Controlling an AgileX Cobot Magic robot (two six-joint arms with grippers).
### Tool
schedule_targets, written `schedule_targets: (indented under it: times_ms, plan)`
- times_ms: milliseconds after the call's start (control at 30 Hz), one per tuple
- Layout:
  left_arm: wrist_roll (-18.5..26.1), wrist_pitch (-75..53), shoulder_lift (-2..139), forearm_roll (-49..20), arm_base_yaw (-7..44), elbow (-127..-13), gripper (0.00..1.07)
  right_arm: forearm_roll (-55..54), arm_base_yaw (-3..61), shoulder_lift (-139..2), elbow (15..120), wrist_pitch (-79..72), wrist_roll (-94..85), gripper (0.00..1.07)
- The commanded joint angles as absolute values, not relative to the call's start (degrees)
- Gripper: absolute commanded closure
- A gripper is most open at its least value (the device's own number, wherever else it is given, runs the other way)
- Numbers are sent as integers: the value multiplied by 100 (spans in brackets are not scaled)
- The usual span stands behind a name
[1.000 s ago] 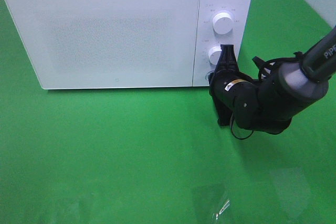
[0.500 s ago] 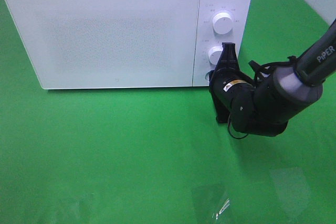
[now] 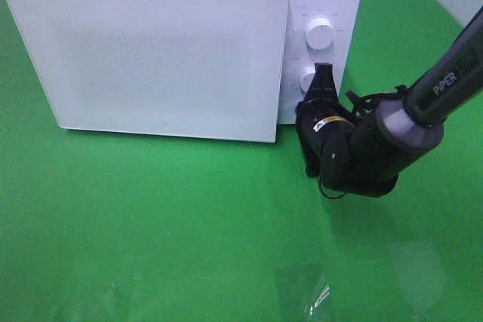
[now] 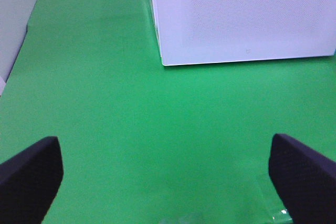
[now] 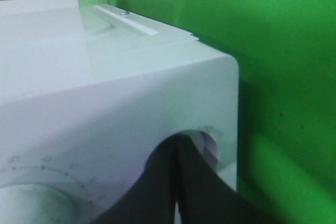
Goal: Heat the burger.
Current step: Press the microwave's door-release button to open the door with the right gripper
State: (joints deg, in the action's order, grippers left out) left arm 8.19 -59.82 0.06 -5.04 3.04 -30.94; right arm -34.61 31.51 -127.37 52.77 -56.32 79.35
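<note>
The burger is out of view. A white microwave (image 3: 189, 43) stands at the back of the green table, and its door (image 3: 151, 58) stands slightly ajar, its right edge out from the control panel. My right gripper (image 3: 324, 72) is shut with nothing in it, its tips against the panel beside the lower knob (image 3: 308, 78). In the right wrist view the closed fingertips (image 5: 181, 148) rest on a round button (image 5: 210, 142) at the panel's corner. My left gripper (image 4: 168, 182) hangs open over bare green cloth, in front of the microwave's (image 4: 241, 14) left corner.
An upper knob (image 3: 320, 33) sits above the lower one on the panel. A clear, shiny plastic scrap (image 3: 315, 297) lies near the table's front edge. A pale wall (image 4: 16, 14) borders the green cloth (image 3: 151, 224) to the left of the microwave.
The microwave door has popped ajar, its right edge swinging forward. My right gripper has shifted slightly left and closer to the control panel. The left gripper's earlier position is not shown.
</note>
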Motion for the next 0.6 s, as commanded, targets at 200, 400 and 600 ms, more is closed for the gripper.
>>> schedule_targets:
  times_ms: [200, 400, 600]
  plan:
    - [796, -5953, 0, -498, 292, -3088, 7, -3203, 2928, -12748, 5861, -7151, 7884, 107]
    - [796, -5953, 0, -498, 292, -3088, 7, -3203, 2945, -12731, 5850, -7082, 7872, 107]
    - [796, -5953, 0, -498, 292, -3088, 7, -3094, 3014, -12697, 5787, -6790, 7953, 107]
